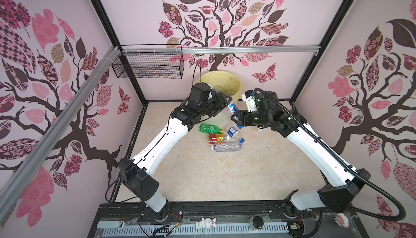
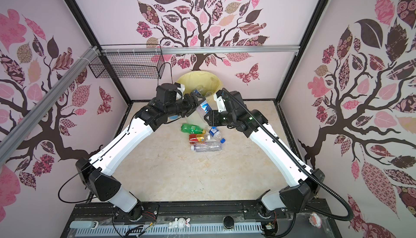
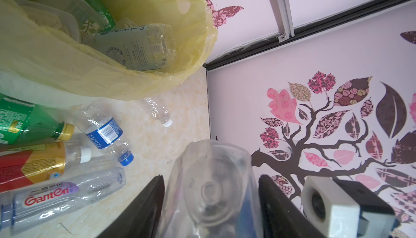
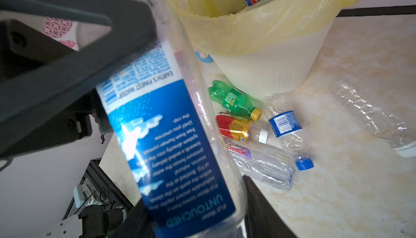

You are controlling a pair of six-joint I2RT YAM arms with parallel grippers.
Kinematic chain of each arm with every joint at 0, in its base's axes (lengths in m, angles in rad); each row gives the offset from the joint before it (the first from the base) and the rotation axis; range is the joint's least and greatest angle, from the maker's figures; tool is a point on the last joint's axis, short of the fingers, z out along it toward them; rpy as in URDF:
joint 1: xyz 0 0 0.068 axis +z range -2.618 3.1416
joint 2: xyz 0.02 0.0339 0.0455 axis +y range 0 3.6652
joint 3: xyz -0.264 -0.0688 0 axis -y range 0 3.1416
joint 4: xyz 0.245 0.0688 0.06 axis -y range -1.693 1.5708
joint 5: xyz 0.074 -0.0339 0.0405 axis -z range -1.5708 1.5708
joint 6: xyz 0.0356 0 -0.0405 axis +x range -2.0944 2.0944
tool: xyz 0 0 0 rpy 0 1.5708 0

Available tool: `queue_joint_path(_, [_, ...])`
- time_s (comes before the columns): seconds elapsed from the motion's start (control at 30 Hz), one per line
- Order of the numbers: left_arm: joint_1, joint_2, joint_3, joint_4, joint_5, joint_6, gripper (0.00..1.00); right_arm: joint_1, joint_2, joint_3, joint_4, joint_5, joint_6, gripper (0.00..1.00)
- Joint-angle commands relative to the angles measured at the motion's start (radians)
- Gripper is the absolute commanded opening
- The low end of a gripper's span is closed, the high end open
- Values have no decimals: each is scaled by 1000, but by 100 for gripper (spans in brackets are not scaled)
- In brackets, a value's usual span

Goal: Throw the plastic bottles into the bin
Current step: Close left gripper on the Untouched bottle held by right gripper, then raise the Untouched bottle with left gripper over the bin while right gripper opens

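— Where is the blue-labelled bottle (image 1: 231, 109)?
— Aloft on the bin's (image 1: 239, 82) near side. The left gripper (image 1: 227, 103) pinches its clear base, the right gripper (image 1: 234, 117) its other end. Other bottles (image 1: 221, 139) lie nearer, on the floor (image 1: 202, 176).

Bottles (image 3: 135, 45) are piled inside the bin (image 1: 235, 80). Four other bottles (image 1: 216, 137) are clustered before the bin; the Fiji bottle (image 1: 230, 109) is suspended before its rim.

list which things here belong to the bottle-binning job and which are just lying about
Job:
- raised blue-label bottle
- green bottle
- red-label bottle
- Ganten bottle
- blue-cap bottle
- white-cap clear bottle
- bin

Lying about:
- black wire basket
- rabbit figurine
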Motion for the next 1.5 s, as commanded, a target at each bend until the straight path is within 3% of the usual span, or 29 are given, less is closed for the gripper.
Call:
queue_joint_path(0.0, [3, -15, -18, 33, -13, 2, 61, 2, 16, 57, 6, -3, -3, 47])
queue_joint_path(0.13, [3, -25, -24, 26, -44, 7, 52, 3, 35, 85, -11, 10, -12, 55])
queue_joint_path(0.47, [77, -17, 64, -14, -123, 31, 47, 3, 6, 104, -30, 47, -30, 99])
queue_joint_path(1.03, [107, 190, 608, 15, -360, 364, 50, 2, 12, 326, -15, 268, -109, 100])
queue_joint_path(1.23, [106, 193, 650, 204, -411, 468, 51, -1, 25, 382, -6, 310, -131, 100])
queue_joint_path(1.47, [106, 298, 644, 200, -459, 451, 50, -34, 17, 339, -1, 277, -121, 100])
